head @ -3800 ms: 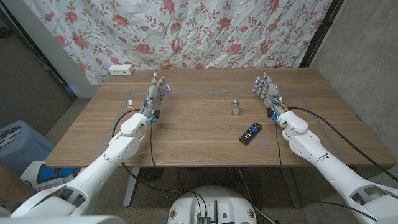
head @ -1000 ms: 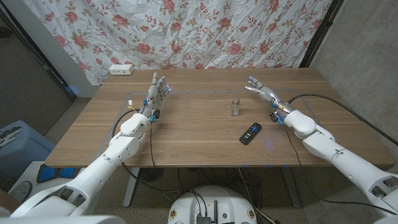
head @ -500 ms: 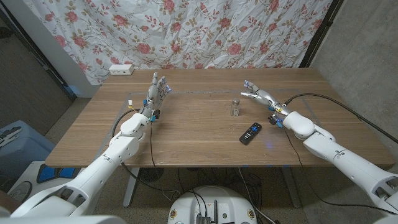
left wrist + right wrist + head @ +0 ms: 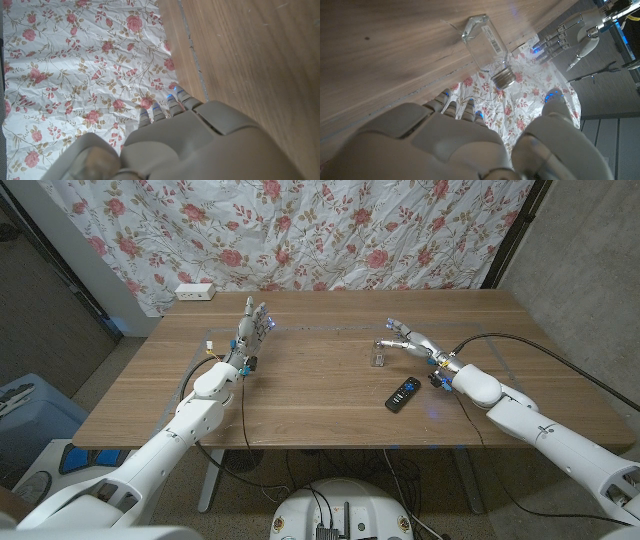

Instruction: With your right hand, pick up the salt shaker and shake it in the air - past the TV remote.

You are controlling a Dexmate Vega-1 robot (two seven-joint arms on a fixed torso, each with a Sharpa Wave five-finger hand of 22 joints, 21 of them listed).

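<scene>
A: Where is the salt shaker (image 4: 379, 355) sitting?
B: It is standing upright on the wooden table (image 4: 300, 395), past the middle toward the flowered curtain (image 4: 300, 230). The TV remote (image 4: 403, 393) is lying nearer the robot, apart from it. A white power strip (image 4: 195, 292) is sitting at the far left corner.
A: What is the right hand (image 4: 408, 341) doing?
B: It is reaching in beside the shaker, fingers spread and holding nothing. Fingertips look just short of the glass, though I cannot tell for sure. The right wrist view is showing the shaker (image 4: 487, 50) with its metal cap between the fingers (image 4: 451, 102) and thumb.
A: And the left hand (image 4: 252, 330)?
B: It is held level with fingers forward and apart, holding nothing, well away.
</scene>
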